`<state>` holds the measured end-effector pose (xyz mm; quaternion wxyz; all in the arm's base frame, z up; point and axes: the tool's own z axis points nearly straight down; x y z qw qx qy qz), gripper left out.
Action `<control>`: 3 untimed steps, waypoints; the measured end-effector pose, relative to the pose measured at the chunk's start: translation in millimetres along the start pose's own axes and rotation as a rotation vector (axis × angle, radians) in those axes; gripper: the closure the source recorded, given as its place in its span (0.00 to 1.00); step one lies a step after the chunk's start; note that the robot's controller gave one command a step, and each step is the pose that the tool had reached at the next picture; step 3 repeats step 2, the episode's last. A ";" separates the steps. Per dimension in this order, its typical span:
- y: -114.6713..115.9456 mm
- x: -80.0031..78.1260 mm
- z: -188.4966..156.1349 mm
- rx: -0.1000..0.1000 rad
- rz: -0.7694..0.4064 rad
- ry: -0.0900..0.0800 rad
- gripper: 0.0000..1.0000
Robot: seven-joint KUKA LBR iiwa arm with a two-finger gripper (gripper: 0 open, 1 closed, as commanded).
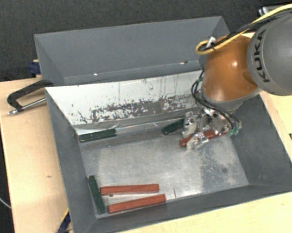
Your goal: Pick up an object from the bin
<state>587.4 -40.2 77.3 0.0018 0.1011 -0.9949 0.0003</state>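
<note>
I read the claw (197, 132) pinched narrow across a short red stick (186, 143) near the bin's (124, 48) far-right corner, stick's long axis running along the far wall.

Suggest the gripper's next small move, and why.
Probably a straight lift: the gripper sits low on a small red piece at the back right of the bin, and a dark green piece lies close beside it, so sideways motion might knock that.

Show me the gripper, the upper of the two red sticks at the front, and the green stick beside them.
Gripper (198, 134): camera view, its metal tip.
Upper red stick (129, 189): camera view, its middle.
Green stick (96, 195): camera view, its middle.
</note>
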 end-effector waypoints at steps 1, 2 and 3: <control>-12.5 9.5 -41.9 -0.003 0.034 -0.003 1.00; -3.8 1.7 -139.3 0.000 -0.010 -0.010 1.00; -3.8 1.7 -139.3 0.000 -0.010 -0.010 1.00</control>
